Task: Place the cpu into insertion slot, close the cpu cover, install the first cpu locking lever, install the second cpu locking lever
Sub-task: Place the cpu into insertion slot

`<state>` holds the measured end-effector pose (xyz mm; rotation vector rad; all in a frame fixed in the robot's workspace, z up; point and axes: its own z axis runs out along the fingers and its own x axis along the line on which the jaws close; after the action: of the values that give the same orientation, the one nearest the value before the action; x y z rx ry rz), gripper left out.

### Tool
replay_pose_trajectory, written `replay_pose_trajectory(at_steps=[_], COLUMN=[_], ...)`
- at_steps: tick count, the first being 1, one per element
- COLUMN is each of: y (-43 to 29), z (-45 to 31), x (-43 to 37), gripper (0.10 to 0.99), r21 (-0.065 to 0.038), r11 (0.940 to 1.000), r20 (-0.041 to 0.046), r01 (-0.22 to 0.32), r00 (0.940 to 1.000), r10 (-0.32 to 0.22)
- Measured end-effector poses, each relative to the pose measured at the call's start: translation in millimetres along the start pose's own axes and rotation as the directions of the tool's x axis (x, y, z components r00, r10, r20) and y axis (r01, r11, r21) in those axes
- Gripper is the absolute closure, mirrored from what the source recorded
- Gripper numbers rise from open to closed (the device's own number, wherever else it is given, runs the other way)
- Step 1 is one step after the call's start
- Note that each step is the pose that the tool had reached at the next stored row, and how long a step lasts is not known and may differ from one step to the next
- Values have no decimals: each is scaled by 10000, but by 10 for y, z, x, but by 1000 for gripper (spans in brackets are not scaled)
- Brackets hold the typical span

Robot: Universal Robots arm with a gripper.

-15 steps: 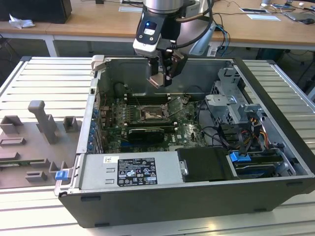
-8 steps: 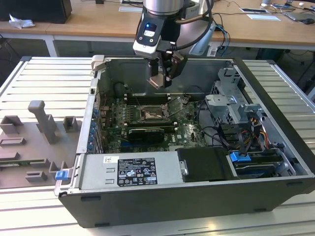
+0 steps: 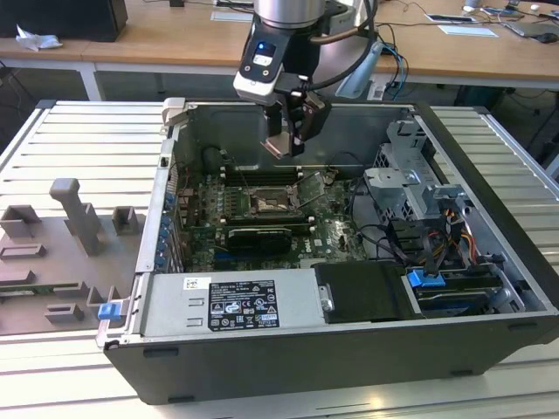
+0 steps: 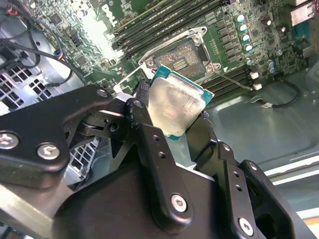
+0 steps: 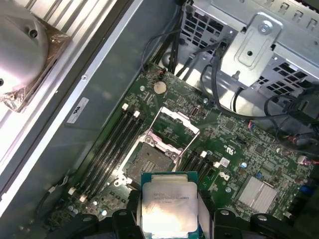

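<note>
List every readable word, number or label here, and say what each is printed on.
None is legible enough to quote.
White label on the power supply: print too small.
Markings on the cpu face: too faint.
White sticker on the case wall: too small.
Lettering on the motherboard: too small.

**The cpu (image 4: 177, 102) above the open socket (image 3: 266, 202)**

In the exterior view the motherboard (image 3: 332, 231) lies in the computer case (image 3: 349, 375). The gripper (image 3: 290, 147) hangs above the socket, toward 1 o'clock, with the cpu clamped between its fingers. The cpu cover (image 5: 179, 119) stands raised off the socket. From the socket, the drive cage (image 3: 410, 179) is at 3 o'clock, the power supply (image 3: 231, 301) at 6, and the parts tray (image 3: 61, 253) at 9, outside the case.
</note>
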<state>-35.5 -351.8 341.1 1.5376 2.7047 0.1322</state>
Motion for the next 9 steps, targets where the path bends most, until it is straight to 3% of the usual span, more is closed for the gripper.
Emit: replay_pose_trajectory(at_steps=[4, 9], y=[-1, -2], z=[8, 25], x=[0, 0], gripper=[549, 549], r21=[-14, -38], r11=[9976, 9877], r20=[60, 136], r01=[-692, -1566], r00=[9976, 9876], r10=[692, 1567])
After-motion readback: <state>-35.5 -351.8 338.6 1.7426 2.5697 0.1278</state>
